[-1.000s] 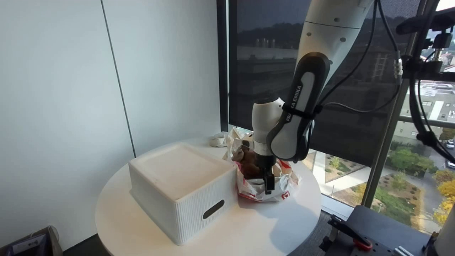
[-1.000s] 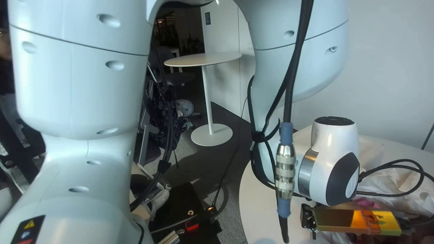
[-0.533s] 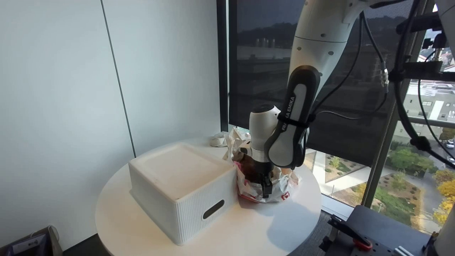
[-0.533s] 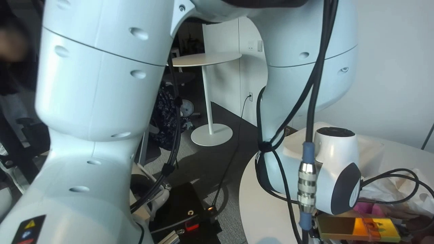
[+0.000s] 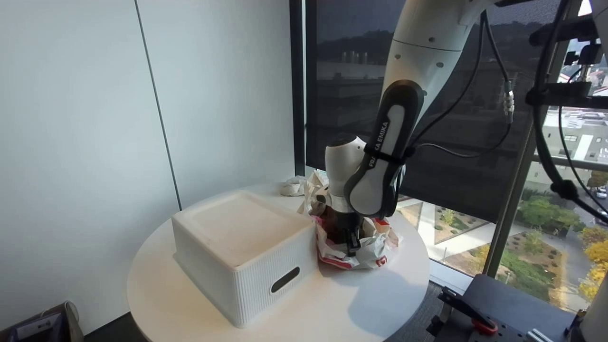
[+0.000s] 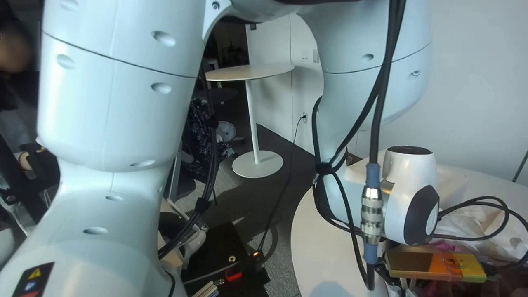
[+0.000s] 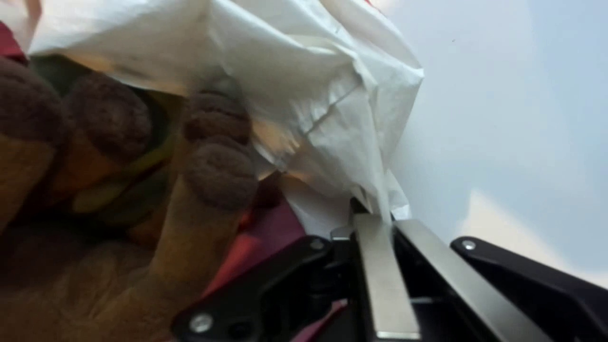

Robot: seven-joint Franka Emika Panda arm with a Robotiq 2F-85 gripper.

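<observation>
A white plastic bag (image 7: pixel 304 104) with red print stands open on the round table, seen in an exterior view at the bag's front (image 5: pixel 373 256). My gripper (image 7: pixel 392 221) is shut on a fold of the bag's rim, which runs up from between the fingertips. Brown plush toys (image 7: pixel 213 175) lie inside the bag, left of the jaws in the wrist view. Red and pink material (image 7: pixel 266 232) shows beside the left finger. From outside, the gripper (image 5: pixel 352 248) points down at the bag's near edge. The arm hides part of the bag's contents.
A white ribbed box (image 5: pixel 247 237) with a slot handle stands on the round white table (image 5: pixel 156 294), close beside the bag. Behind lies a crumpled white item (image 5: pixel 292 186). Cables (image 6: pixel 379 123) hang along the arm. A window with a dark blind (image 5: pixel 456 180) borders the table.
The arm has dipped toward the bag, then risen a little and shifted left in an exterior view. The gripper has shut on the bag's rim.
</observation>
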